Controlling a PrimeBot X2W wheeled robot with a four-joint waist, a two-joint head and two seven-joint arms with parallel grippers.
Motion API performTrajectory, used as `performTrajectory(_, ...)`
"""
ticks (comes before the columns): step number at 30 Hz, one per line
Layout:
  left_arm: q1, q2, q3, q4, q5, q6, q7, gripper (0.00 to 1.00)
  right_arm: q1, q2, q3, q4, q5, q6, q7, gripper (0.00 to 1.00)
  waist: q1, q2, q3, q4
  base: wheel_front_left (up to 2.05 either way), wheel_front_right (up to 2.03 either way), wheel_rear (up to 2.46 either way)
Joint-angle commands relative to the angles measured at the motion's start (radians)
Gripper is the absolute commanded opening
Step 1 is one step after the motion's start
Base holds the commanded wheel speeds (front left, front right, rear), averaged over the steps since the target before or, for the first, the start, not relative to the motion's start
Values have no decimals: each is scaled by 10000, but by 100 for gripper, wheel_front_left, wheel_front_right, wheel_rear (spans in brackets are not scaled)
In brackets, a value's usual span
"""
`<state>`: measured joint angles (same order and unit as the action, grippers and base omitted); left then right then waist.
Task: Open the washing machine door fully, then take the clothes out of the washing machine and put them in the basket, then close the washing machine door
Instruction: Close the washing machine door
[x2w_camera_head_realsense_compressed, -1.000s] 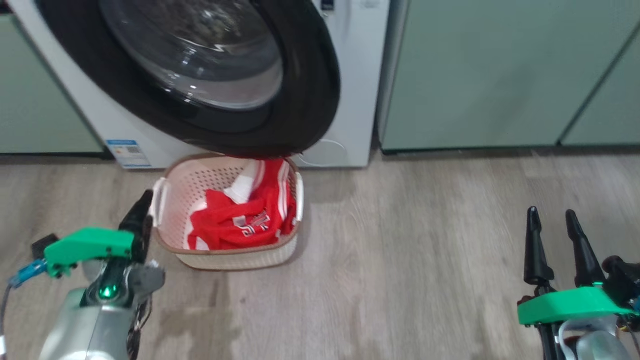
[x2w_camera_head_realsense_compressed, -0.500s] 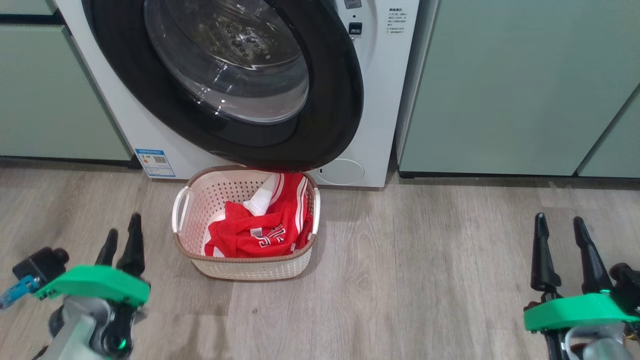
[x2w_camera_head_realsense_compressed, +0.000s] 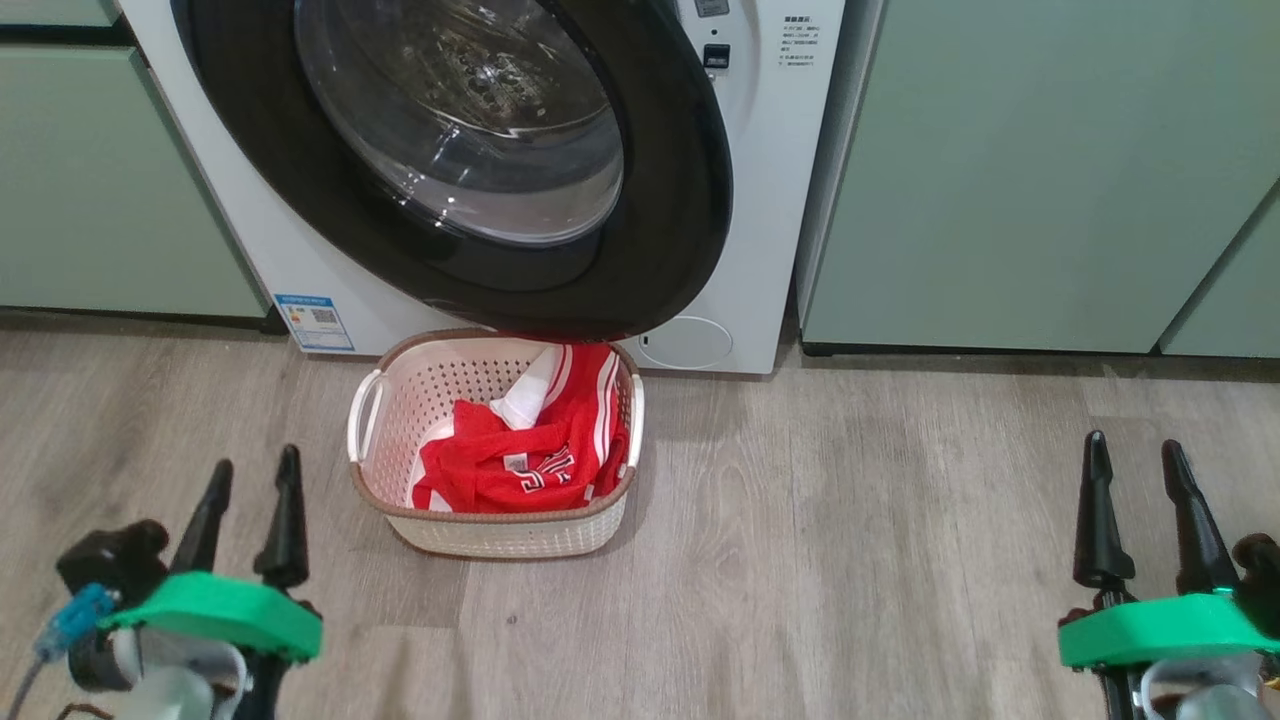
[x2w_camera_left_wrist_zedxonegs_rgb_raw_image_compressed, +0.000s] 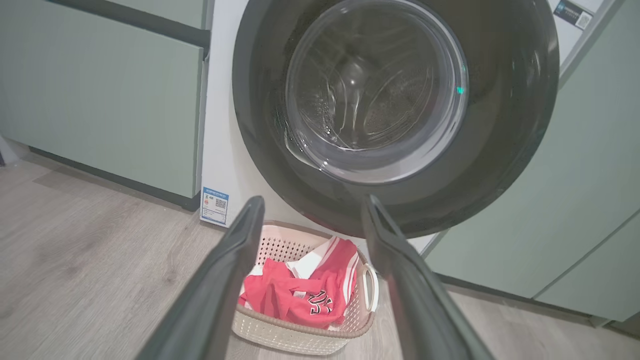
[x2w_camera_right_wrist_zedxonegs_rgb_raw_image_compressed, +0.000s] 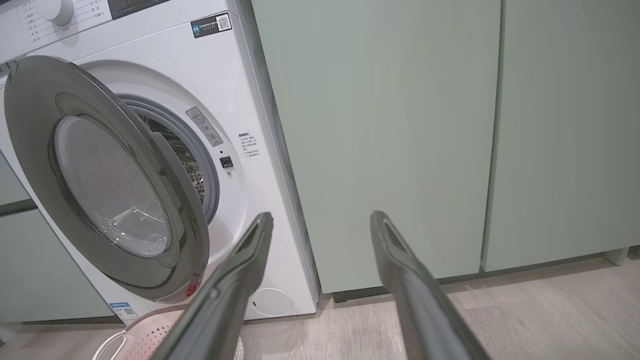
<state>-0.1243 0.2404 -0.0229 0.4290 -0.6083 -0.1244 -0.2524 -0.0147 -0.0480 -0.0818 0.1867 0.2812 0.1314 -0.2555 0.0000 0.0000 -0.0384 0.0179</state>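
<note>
The washing machine (x2w_camera_head_realsense_compressed: 765, 200) stands between cabinets, and its door (x2w_camera_head_realsense_compressed: 690, 200) hangs partly open over the basket (x2w_camera_head_realsense_compressed: 500, 538). In the right wrist view the door (x2w_camera_right_wrist_zedxonegs_rgb_raw_image_compressed: 30, 100) stands out from the machine's front (x2w_camera_right_wrist_zedxonegs_rgb_raw_image_compressed: 260, 100), with the drum (x2w_camera_right_wrist_zedxonegs_rgb_raw_image_compressed: 187, 160) showing in the gap. The red clothes (x2w_camera_head_realsense_compressed: 520, 465) lie in the basket on the floor, as the left wrist view also has them (x2w_camera_left_wrist_zedxonegs_rgb_raw_image_compressed: 300, 302). My left gripper (x2w_camera_head_realsense_compressed: 256, 458) is open at the lower left, short of the basket. My right gripper (x2w_camera_head_realsense_compressed: 1133, 442) is open at the lower right, far from it.
Pale green cabinets (x2w_camera_head_realsense_compressed: 1000, 170) flank the machine on both sides (x2w_camera_head_realsense_compressed: 90, 180). A blue label sticker (x2w_camera_head_realsense_compressed: 314, 320) and a round service flap (x2w_camera_head_realsense_compressed: 686, 342) sit low on the machine's front. Wood floor (x2w_camera_head_realsense_compressed: 850, 520) stretches between the basket and my right gripper.
The head camera has tilted up, shifting the whole picture. My left gripper has drawn back from the basket's left handle to the lower left, fingers now pointing up. The right gripper keeps its place.
</note>
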Motion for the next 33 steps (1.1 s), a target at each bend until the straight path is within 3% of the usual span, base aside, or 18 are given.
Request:
performTrajectory(1,-336,163,419,-403,364,-63,-91,100,-71,-28,192,-367,-30,-7,-63,100,0,0,11,-7,0,0,0)
performTrajectory(7,-121,-85,550,-483,999,-63,-92,100,-28,-24,209,-306,103,-7,-63,100,0,0,15,-41,0,0,0)
performTrajectory(21,3,-298,748,-384,1357,-63,-93,100,-137,-23,215,-310,105,-7,-63,98,0,0,79,-25,0,0,0)
performTrajectory(22,29,-343,777,-387,1367,-63,-93,100,-202,-23,164,-339,110,-7,-63,77,0,0,94,-3,0,0,0)
performTrajectory(23,53,-395,783,-397,1379,-63,-93,100,-275,-23,85,-372,142,-7,-63,47,0,0,121,38,0,0,0)
performTrajectory(24,72,-446,775,-405,1391,-63,-93,100,-372,-23,-16,-430,164,-7,-63,10,0,0,153,87,0,0,0)
performTrajectory(25,96,-498,742,-412,1406,-63,-93,100,-480,-37,-103,-470,190,-7,-63,0,0,0,185,148,0,0,0)
performTrajectory(33,58,-709,263,-391,1662,-63,-93,100,-1613,-492,-136,-764,473,-7,-63,0,0,0,464,866,0,0,0)
